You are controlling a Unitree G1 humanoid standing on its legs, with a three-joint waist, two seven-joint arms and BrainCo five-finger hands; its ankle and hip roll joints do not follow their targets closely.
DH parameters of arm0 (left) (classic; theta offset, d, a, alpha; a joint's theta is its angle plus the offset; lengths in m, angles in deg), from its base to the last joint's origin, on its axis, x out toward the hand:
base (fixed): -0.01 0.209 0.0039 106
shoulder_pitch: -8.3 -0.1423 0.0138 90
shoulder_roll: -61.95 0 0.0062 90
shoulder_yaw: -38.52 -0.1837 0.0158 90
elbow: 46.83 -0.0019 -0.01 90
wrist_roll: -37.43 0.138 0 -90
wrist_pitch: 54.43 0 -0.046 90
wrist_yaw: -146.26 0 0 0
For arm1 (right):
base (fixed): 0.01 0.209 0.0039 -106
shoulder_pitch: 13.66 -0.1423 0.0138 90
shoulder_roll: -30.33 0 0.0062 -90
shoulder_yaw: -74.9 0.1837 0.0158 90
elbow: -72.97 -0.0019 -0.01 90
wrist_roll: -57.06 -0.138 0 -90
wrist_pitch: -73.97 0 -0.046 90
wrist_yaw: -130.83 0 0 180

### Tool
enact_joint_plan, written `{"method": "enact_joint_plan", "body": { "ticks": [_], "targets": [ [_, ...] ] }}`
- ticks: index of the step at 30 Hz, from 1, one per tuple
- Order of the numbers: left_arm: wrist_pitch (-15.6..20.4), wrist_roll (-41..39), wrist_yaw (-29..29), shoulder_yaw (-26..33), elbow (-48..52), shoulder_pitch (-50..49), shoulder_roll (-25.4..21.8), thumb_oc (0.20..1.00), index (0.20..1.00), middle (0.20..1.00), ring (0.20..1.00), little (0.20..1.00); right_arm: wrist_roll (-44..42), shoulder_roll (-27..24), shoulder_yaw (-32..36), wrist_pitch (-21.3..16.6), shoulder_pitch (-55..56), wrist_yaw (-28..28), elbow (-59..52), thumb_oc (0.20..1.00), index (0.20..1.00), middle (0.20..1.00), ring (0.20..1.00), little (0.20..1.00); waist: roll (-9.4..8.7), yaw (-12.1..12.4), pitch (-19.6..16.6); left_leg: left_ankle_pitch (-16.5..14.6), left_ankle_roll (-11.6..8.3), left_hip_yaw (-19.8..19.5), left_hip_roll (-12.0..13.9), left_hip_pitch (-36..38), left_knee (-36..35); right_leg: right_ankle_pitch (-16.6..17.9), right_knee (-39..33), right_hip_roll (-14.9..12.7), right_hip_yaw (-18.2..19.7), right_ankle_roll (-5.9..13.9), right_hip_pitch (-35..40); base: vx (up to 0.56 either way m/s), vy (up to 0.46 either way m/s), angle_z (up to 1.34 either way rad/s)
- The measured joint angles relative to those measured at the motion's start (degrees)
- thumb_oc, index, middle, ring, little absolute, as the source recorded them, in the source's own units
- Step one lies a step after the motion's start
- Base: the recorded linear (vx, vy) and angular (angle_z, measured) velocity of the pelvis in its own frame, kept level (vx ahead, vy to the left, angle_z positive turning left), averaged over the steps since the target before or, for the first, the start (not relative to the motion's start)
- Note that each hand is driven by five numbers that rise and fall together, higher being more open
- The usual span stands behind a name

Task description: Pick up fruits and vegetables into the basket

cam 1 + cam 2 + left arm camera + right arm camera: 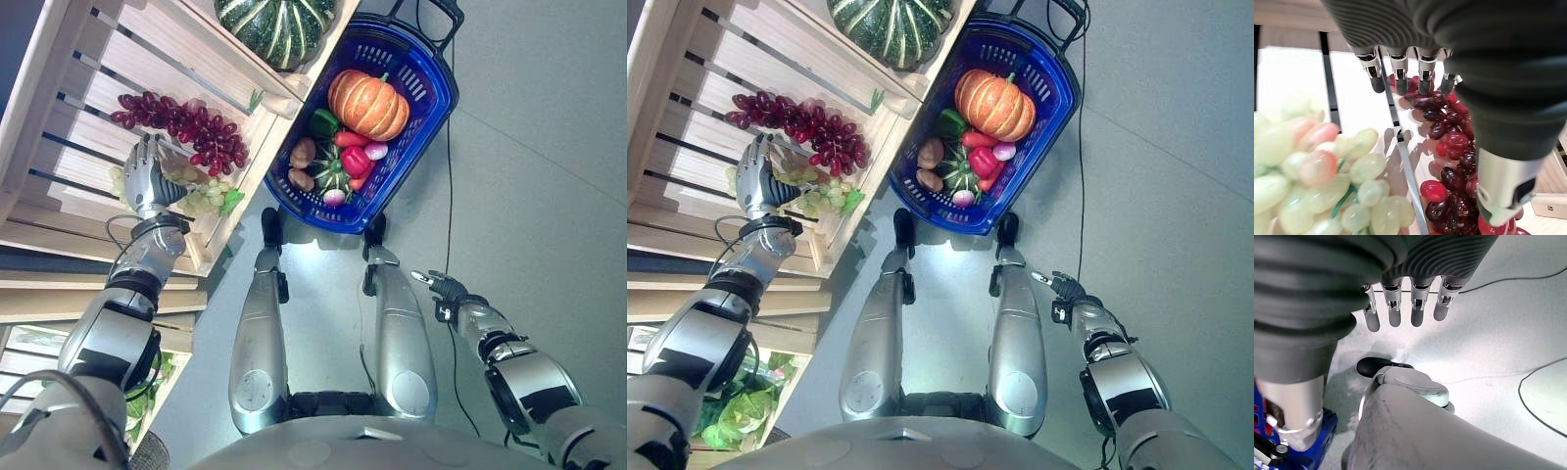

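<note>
Blue basket point(431, 108) sits on the floor at upper centre-right of the head views, just beside the wooden shelf point(69, 88) that fills the upper left.

Basket contents:
- orange pumpkin point(368, 103), largest item, toward the basket's upper end
- green pepper point(322, 122) touching the pumpkin's left side
- red pepper point(355, 160) near the middle
- two brown potatoes point(303, 153) against the left wall
- small dark-green striped squash point(331, 172) between potatoes and red pepper
- small pink-white round vegetables point(376, 150); can't tell what kind

Shelf contents:
- large green striped squash point(276, 26) on the tier at top centre
- red grapes point(181, 125) in a long bunch on the slatted tier below
- green grapes point(1312, 171) just beside the red bunch, lower left of it
- leafy greens point(737, 411) on a tier at the far lower left

Left hand point(145, 178) is over the slatted tier, between the two grape bunches. Wrist view: fingers point(1400, 73) straight, tips just above the red grapes, nothing held.

Right hand point(441, 287) hangs at lower right over bare floor, well apart from the basket. Fingers point(1395, 308) relaxed and straight, empty.
</note>
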Motion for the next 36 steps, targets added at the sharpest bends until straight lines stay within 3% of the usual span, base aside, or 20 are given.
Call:
{"method": "enact_joint_plan", "body": {
  "ticks": [8,17,25,36],
  "targets": [
    [-4.26,1.59,-6.17,-5.12,-6.49,0.58,-0.12,1.000,1.000,1.000,1.000,1.000,0.08,-0.15,-1.03,0.52,-2.15,-0.08,0.00,1.000,1.000,1.000,1.000,1.000,-0.01,-1.41,0.00,-0.09,-0.01,0.46,-0.02,-0.71,0.24,0.13,0.52,0.00,0.59,-0.35,-1.24,0.00,0.042,-0.03],
    [-5.85,1.43,-12.24,-6.53,-8.80,0.84,-0.18,1.000,1.000,1.000,1.000,1.000,0.08,-1.39,-1.05,0.52,-3.08,-0.26,-0.01,1.000,1.000,1.000,1.000,1.000,-0.01,-1.47,0.00,-0.33,0.07,1.49,0.05,-2.22,1.21,-0.12,1.76,0.02,1.61,-0.14,-3.44,0.00,0.011,-0.03],
    [-7.37,1.40,-13.75,-6.53,-9.89,2.09,-0.17,1.000,1.000,1.000,1.000,1.000,0.07,-2.19,-1.08,0.87,-3.47,-0.24,-0.01,1.000,1.000,1.000,1.000,1.000,-0.01,-2.20,0.00,-0.53,0.05,1.50,0.14,-2.76,1.65,-0.10,1.69,0.13,1.66,-0.16,-3.76,0.00,0.000,0.00],
    [-13.39,3.85,-13.00,-6.57,-11.16,3.64,-0.13,1.000,1.000,1.000,1.000,1.000,-0.01,-2.21,-2.33,1.25,-5.07,-0.23,0.00,1.000,1.000,1.000,1.000,1.000,-0.62,-2.24,-0.04,-0.69,-0.06,1.27,0.22,-4.02,2.05,-0.10,1.75,0.27,1.67,-0.16,-4.86,0.00,0.000,0.00]
  ]
}}
